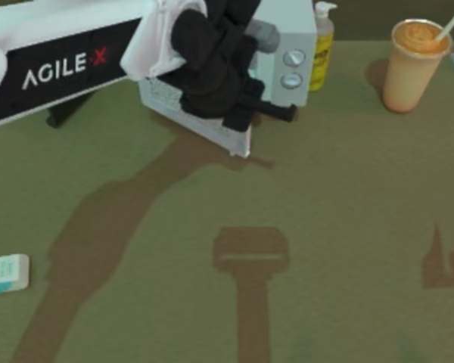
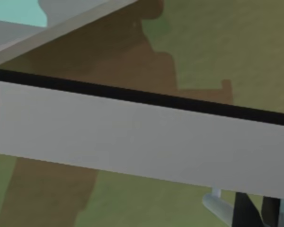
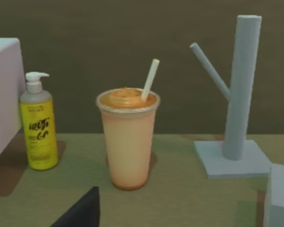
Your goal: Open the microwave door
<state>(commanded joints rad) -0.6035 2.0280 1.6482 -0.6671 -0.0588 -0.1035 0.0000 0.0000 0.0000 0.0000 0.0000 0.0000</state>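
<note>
The pale blue-white microwave [image 1: 287, 30] stands at the table's back, its two grey knobs facing forward. The microwave door [image 1: 236, 141] is swung partly out from the front, hinged on the left. My left arm reaches over the oven, and my left gripper [image 1: 281, 112] sits at the door's free edge. In the left wrist view the door [image 2: 132, 137] fills the middle as a broad pale band, and the left gripper [image 2: 260, 215] is shut on the door's grey bar handle [image 2: 217, 205]. My right arm is parked out of the top view; one black fingertip [image 3: 85, 210] shows, with nothing beside it.
A yellow pump bottle [image 1: 321, 45] stands right of the microwave. An orange drink cup with a straw [image 1: 412, 64] stands at the back right. A grey branched stand [image 3: 236, 94] is further right. A teal-and-white box [image 1: 4, 274] lies at the left edge.
</note>
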